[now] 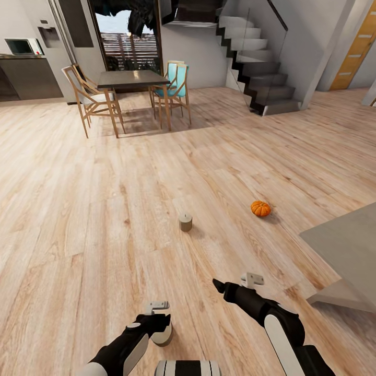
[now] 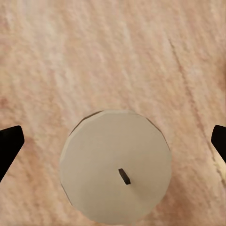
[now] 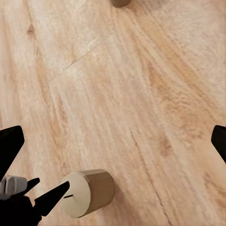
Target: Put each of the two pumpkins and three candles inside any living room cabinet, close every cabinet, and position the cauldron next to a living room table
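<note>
- While the wooden floor (image 1: pixel 104 209) spreads wide around us, we see a near candle (image 2: pixel 115 165) standing upright on it: a stubby beige-grey cylinder with a faceted rim and a tiny dark wick just off centre.
- We count two candles and one pumpkin in the head view; the far candle (image 1: pixel 185 222) stands alone further ahead on the planks.
- Our single pumpkin (image 1: pixel 260 208) is bright orange, ribbed and slightly flattened, resting on the floor to the right of the far candle and well apart from it.
- Our left gripper (image 2: pixel 113 143) hangs directly over the near candle, its dark fingertips (image 2: pixel 9 141) spread wide on either side, clear of the wax.
- Our right gripper (image 3: pixel 113 141) is spread too, over bare planks, with the near candle off towards our left arm.
- Whether the left fingers reach below the candle's top we cannot tell.
- Further back stand a dark dining table (image 1: pixel 130 79) with chairs and a staircase (image 1: pixel 261 68).
</note>
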